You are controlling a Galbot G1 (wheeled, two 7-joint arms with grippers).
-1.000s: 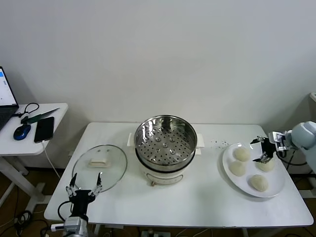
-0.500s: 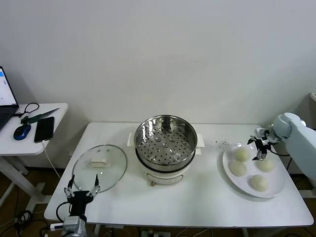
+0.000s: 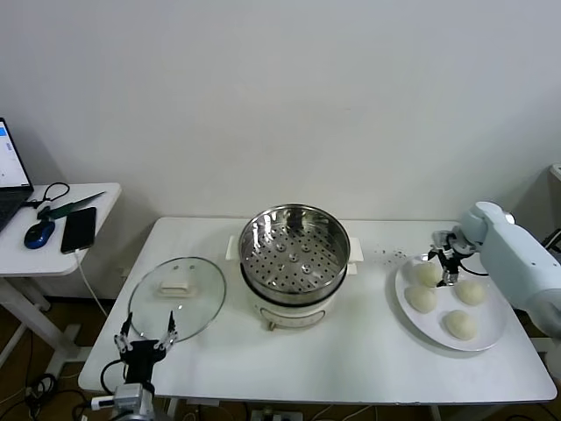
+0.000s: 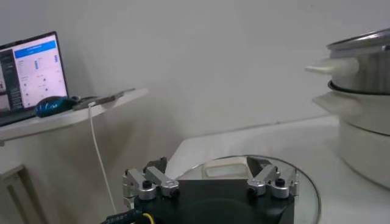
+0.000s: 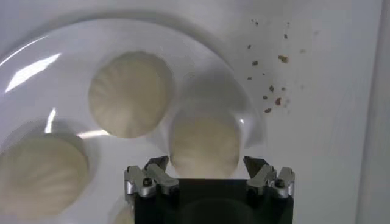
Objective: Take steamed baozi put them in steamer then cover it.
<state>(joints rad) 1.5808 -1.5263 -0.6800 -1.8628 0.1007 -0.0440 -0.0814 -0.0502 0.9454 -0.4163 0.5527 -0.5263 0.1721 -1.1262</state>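
Note:
Several cream-white baozi lie on a white plate [image 3: 493, 317] at the table's right; the far-left one [image 3: 426, 274] is nearest the steamer. My right gripper [image 3: 445, 265] hovers at that bun's right side, open. In the right wrist view its fingers [image 5: 156, 165] stand wide on either side of a baozi [image 5: 205, 145] without touching it, and another bun [image 5: 130, 94] lies beyond. The steel steamer [image 3: 294, 261] stands mid-table, its perforated tray bare. The glass cover [image 3: 177, 295] lies flat to its left. My left gripper [image 3: 147, 334] waits open at the front edge, just short of the cover [image 4: 244, 182].
Dark crumbs [image 3: 390, 255] dot the table between the steamer and the plate. A side table at the far left holds a phone [image 3: 78, 230], a mouse [image 3: 39, 234] and a laptop, with a cable hanging down. The steamer's side [image 4: 365, 122] shows in the left wrist view.
My right gripper has swung left across the plate, from over the right-hand bun toward the far-left one. The left gripper has hardly moved.

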